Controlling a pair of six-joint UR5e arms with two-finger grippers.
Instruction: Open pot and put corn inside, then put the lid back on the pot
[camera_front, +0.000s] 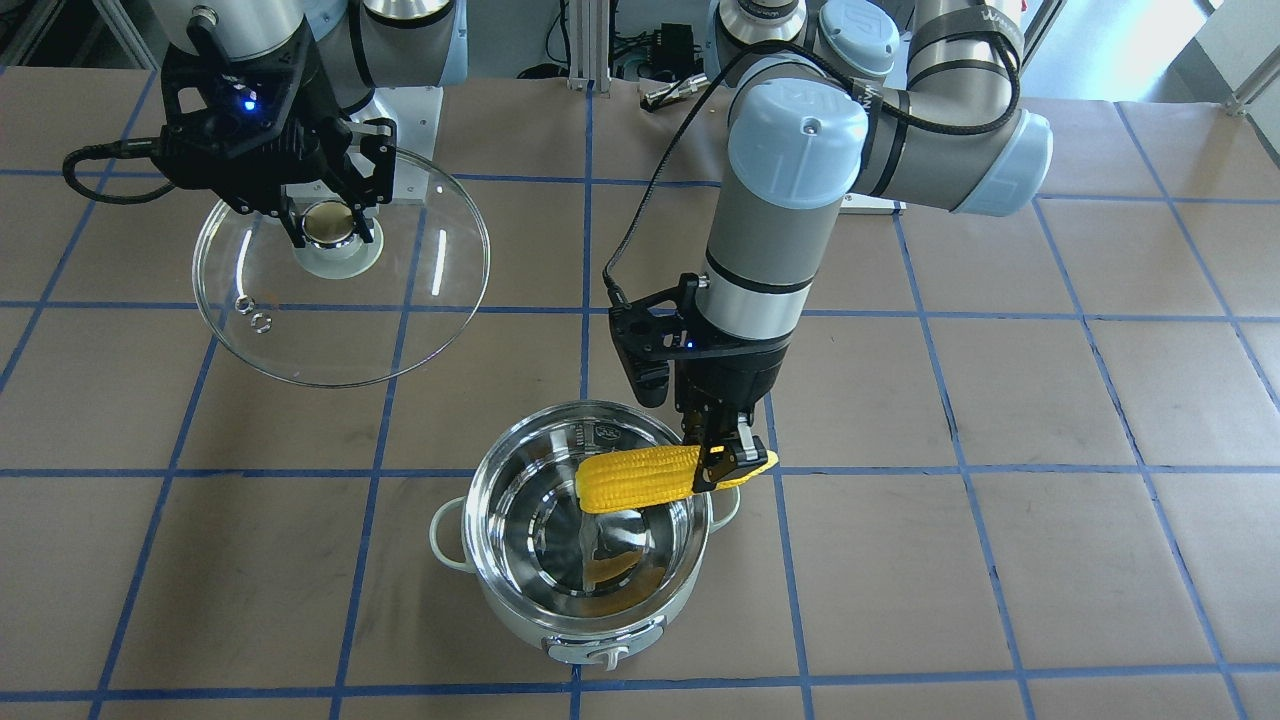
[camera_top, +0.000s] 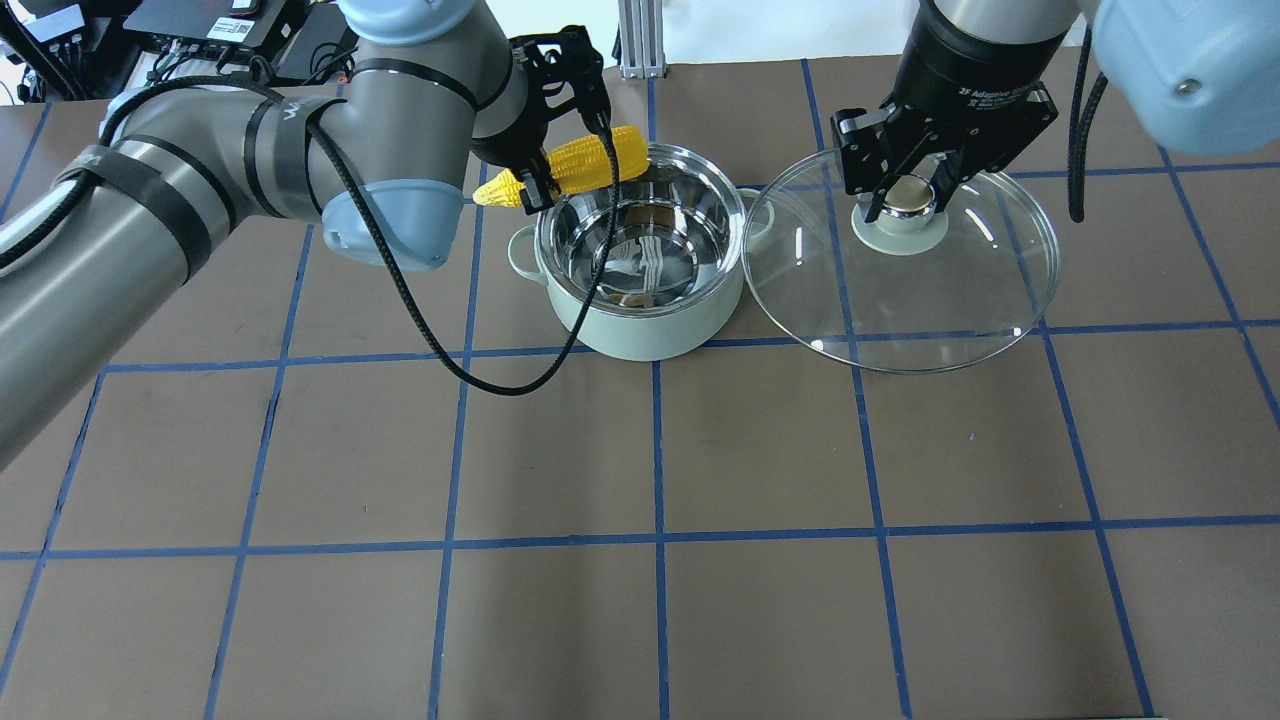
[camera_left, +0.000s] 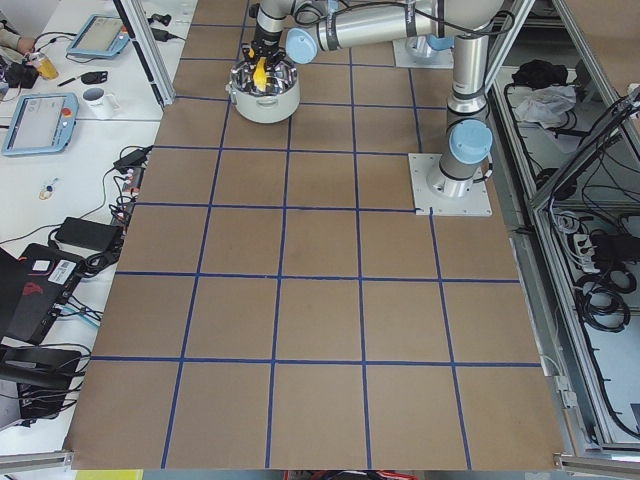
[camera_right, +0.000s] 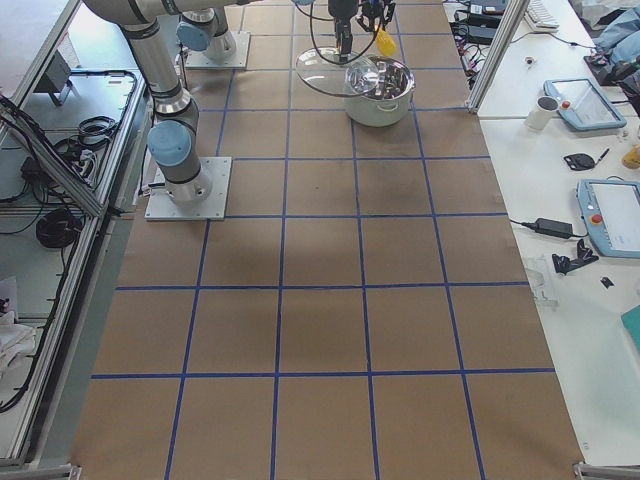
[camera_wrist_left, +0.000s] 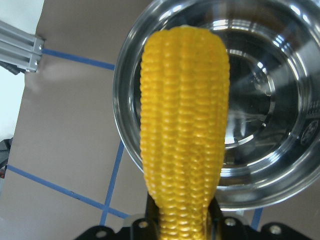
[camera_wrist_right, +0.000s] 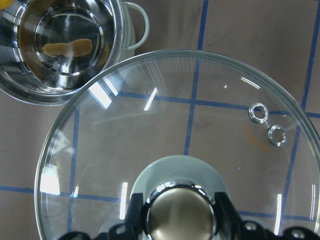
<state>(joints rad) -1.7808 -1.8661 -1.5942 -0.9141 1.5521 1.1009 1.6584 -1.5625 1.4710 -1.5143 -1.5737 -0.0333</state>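
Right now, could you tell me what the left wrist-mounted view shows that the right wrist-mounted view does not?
Only the left wrist view shows more than a bit of the corn, clamped in the left gripper, its wide end over the open pot. Only the right wrist view shows the lid, gripped at its knob by the right gripper, with two vent rings. Both show the pot's steel interior and the brown table.

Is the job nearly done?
Not yet. Done: the pot is open; the right pincer holds the lid off to the side. Now: the left pincer holds the corn over the rim. Left: drop it in, put the lid back.
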